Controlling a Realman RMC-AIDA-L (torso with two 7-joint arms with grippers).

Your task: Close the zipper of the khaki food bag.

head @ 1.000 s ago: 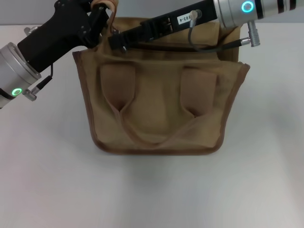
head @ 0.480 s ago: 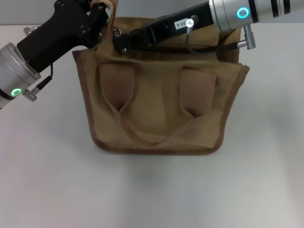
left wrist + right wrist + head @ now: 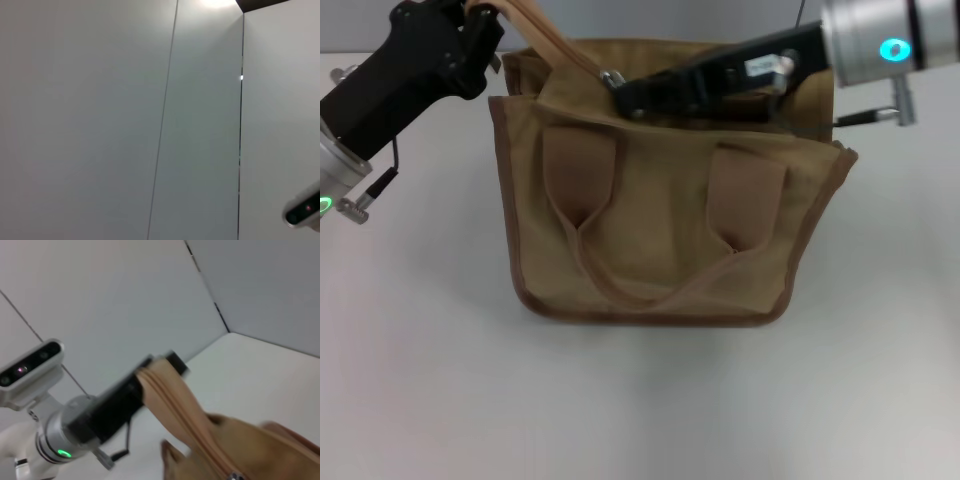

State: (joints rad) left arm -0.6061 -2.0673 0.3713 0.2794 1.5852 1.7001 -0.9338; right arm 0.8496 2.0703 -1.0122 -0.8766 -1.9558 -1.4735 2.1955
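**Zip barely started, both arms on the bag's top edge**

I've got the khaki food bag (image 3: 660, 230) standing in the middle of the table (image 3: 640, 400), handles facing me. My left gripper (image 3: 480, 20) is up at 11 o'clock from the bag, clamped on the zipper tape's end tab, pulling it out taut and slanted away from the bag's corner; the right wrist view shows that stretched strip running straight into its dark jaws. My right gripper (image 3: 618, 92) reaches in from 2 o'clock along the top panel, its tip at the small silver pull tab (image 3: 610, 77), near the left end of the zipper (image 3: 172, 412). I can't tell whether its fingers are pinched on the pull or just beside it.

My read: the run across the top has barely begun, since the pull sits close to the left corner. What's left is the long stretch away from the tensioned end, then letting go with both arms.
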